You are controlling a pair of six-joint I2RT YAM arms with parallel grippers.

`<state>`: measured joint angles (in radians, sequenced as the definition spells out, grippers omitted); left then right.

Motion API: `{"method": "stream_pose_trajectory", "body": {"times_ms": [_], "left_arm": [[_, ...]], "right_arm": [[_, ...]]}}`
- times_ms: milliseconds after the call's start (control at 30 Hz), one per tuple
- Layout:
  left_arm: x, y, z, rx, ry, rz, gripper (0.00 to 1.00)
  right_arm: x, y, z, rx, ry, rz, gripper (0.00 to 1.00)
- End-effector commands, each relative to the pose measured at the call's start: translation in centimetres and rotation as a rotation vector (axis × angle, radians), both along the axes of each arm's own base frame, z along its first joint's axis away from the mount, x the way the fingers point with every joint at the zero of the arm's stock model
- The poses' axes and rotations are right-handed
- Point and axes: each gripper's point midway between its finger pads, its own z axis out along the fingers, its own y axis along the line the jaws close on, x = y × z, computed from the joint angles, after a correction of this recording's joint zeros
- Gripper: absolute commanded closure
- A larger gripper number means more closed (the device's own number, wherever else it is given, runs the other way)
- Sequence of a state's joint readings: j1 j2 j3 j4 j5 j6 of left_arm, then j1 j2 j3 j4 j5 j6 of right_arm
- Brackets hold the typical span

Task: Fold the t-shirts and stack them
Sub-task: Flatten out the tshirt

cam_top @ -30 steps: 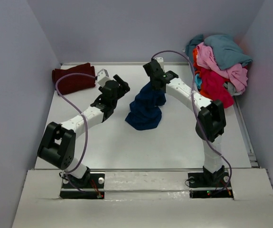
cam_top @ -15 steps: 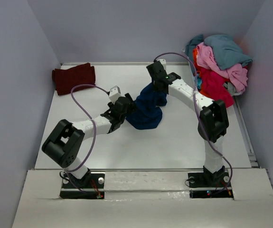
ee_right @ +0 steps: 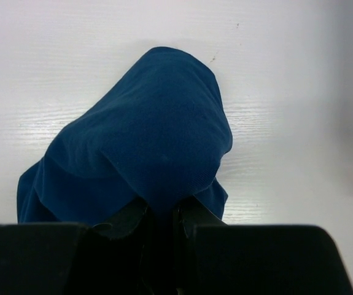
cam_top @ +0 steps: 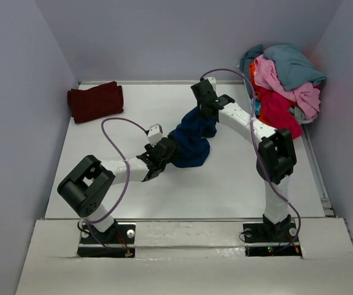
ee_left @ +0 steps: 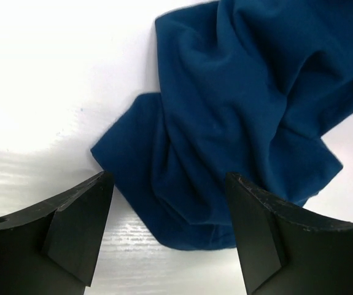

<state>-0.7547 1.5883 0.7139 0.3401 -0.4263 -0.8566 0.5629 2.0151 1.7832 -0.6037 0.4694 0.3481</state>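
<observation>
A navy blue t-shirt hangs bunched in the middle of the table, its lower part resting on the surface. My right gripper is shut on its top, the cloth pinched between the fingers and draped over them. My left gripper is low at the shirt's near-left edge, open, its jaws either side of the navy hem without touching it. A folded dark maroon t-shirt lies at the back left. A heap of t-shirts in teal, pink, red and orange sits at the back right.
Grey walls close in the table on the left, back and right. The left arm's purple cable loops above the table between the maroon shirt and the navy one.
My left arm has swung from beside the maroon shirt toward the near-left side of the navy shirt and dropped low, opening a little wider. The right gripper keeps its hold, barely moving.
</observation>
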Motion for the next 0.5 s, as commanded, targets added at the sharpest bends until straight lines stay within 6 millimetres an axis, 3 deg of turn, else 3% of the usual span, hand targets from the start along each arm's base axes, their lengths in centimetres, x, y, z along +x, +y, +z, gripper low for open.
{"method": "stream_pose_trajectory", "body": {"times_ms": [0,267,467], "left_arm": [[-0.6,0.4,0.0,0.001,-0.014,0.038,0.16],[-2.6,0.2,-1.2,0.025,0.025,0.021,0.16],[-2.6,-0.1,-2.2,0.035,0.037,0.006,0.16]], "right_arm": [[0.9,0.1,2.9,0.075,-0.084,-0.016,0.93],[1.0,-0.2,2.4,0.081,-0.078,-0.018,0.93],[1.0,-0.1,2.3,0.095,-0.078,-0.015,0.93]]}}
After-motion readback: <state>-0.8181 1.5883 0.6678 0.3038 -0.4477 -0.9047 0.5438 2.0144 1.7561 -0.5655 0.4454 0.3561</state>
